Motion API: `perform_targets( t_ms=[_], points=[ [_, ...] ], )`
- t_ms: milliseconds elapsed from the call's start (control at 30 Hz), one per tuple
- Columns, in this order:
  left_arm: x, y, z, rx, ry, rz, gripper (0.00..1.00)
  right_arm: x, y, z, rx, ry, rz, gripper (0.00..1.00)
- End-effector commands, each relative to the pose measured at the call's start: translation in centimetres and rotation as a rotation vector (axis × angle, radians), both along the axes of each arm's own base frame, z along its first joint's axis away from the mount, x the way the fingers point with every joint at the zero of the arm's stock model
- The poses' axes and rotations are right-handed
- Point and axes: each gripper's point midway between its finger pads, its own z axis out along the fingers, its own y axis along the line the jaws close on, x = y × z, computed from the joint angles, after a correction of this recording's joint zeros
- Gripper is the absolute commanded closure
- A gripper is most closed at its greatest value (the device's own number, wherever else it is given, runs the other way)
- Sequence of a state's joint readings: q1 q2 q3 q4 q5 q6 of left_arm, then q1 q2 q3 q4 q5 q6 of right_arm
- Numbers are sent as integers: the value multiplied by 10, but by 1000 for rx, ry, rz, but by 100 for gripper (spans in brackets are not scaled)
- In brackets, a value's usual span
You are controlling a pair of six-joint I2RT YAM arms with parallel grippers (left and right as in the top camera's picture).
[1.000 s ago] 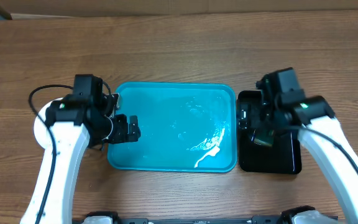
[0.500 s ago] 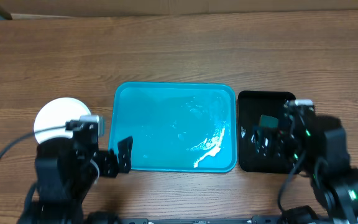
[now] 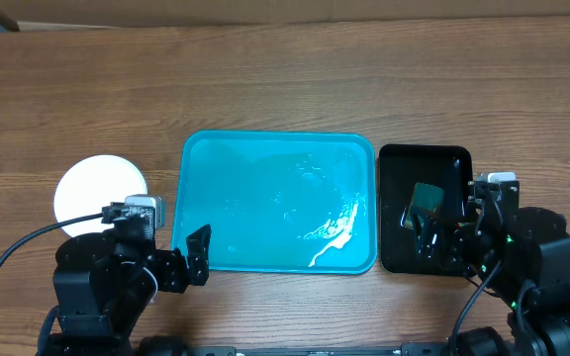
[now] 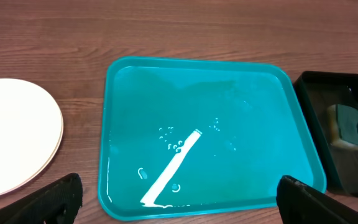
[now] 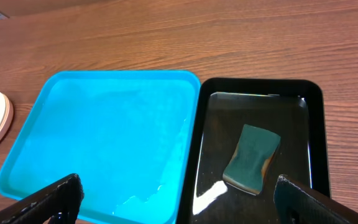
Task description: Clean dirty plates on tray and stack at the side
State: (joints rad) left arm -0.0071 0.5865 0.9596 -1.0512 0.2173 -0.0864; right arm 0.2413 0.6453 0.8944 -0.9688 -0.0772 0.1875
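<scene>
Starting at the front edge of the desk (image 3: pixel 285 79), both arms are held well up near the two front corners. The left gripper (image 4: pixel 179 186) has its claw spread wide with nothing in it, one finger showing at each bottom corner of its wrist view. Same deal with the right gripper (image 5: pixel 179 200): jaws wide apart, not touching anything. Just past them, the turquoise tray (image 3: pixel 194 198) lies flat around the middle of the desk, closer to the front edge than the far one. It looks wet, and a white streak of reflected light runs slanted across its front right part, with a few little droplets (image 4: pixel 173 146) next to it in the left wrist view. Toward the left edge of the desk, a bit apart from the tray's left rim, sits the stack of plates (image 3: pixel 102 188). The top one is white and looks clean, and I can't tell how many are under it. On the right, just beside the tray's right rim, there's a smaller black tray (image 3: pixel 458 158) with some water in it and a dark green sponge (image 5: pixel 250 158) lying flat inside. Beyond all that it's plain brown wood to the far edge.
</scene>
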Motion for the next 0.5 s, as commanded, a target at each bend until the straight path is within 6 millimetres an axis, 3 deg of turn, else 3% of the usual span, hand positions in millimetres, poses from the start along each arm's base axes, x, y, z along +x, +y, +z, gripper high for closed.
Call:
perform_targets(
  t_ms=[0,333,467],
  points=[
    [-1,-2,-2,-12,6,-6,0,1,-2,-1,-1,-2,-12,0],
    [-1,-2,-2,-12,6,-6,0,0,-2,-2,-2,6,-12,0],
    [-1,-2,-2,-12,6,-6,0,6,-14,6,-36,-47,-58,0]
  ],
)
